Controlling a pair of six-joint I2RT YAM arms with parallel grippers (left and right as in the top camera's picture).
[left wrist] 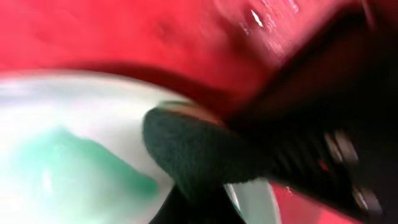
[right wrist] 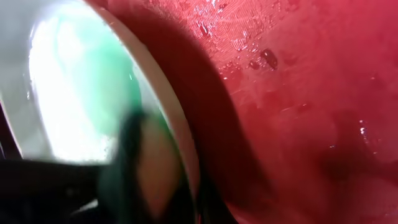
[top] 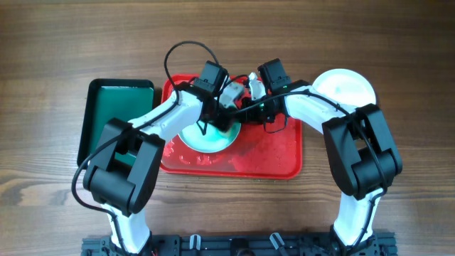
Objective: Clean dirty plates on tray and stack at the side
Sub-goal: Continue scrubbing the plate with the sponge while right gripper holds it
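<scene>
We are looking at one desk (top: 398, 43) carrying two trays: the red tray (top: 277, 156) and a smaller green tray (top: 117, 107) just beside it. We are counting two plates: a smeared plate (top: 210, 139) sitting in the red tray, and a white plate (top: 348, 89) resting on the desk, off to the right. The right end effector (top: 249, 112) is seemingly pinching the smeared plate's rim, tilting it. The left end effector (top: 217, 117) is meeting it with one dark pad (left wrist: 193, 155); we cannot tell its opening. We are judging that the wet rim could be slipping free, or the crowded arms could be colliding.
</scene>
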